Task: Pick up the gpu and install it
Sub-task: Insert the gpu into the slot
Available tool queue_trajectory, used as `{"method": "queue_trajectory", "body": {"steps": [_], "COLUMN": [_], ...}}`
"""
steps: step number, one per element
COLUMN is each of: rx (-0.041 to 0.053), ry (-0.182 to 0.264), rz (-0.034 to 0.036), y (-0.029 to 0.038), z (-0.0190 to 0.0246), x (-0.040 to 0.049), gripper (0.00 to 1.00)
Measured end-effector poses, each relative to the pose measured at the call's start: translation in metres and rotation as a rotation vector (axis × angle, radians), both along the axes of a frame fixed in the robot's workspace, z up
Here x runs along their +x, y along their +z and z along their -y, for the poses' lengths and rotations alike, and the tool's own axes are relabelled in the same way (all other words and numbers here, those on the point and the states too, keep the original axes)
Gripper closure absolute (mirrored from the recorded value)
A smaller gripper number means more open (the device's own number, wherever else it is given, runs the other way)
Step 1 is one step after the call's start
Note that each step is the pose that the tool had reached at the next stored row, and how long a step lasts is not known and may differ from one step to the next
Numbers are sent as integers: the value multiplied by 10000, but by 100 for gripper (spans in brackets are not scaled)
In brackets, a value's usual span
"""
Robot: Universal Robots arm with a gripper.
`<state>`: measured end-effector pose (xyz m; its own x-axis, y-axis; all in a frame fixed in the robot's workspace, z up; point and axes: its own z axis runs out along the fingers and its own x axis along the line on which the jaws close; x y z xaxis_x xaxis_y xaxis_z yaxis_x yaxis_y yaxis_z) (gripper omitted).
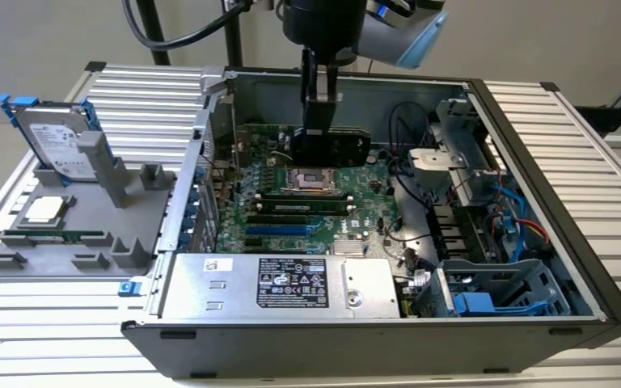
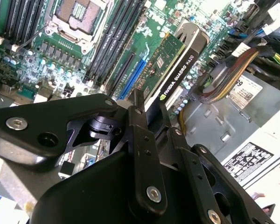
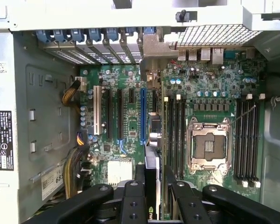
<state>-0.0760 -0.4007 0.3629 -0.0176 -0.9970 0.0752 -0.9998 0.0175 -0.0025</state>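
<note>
End effector point(image 2: 147, 112): clamped on gpu point(image 2: 170, 67), held edge-down above the motherboard point(image 1: 289, 202) inside the open case point(image 1: 526, 186). Advice: align card edge squarely over blue slot point(image 3: 143, 116), bracket toward rear openings.

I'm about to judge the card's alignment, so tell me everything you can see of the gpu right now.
The gpu, a small flat card with a green circuit board and a black cooler block, is shut between the fingers of the black end effector. It hangs edge-on above the green motherboard inside the open computer case, tilted in the second wrist view, not yet seated. In the first wrist view its thin edge runs beside the long blue slot. In the exterior view it hangs near the processor socket.
</note>
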Motion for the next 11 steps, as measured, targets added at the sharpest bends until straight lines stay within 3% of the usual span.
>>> {"method": "queue_trajectory", "body": {"steps": [11], "rx": [-27], "ry": [-1], "rz": [0], "y": [-50], "z": [0], "x": [0], "gripper": [100]}}
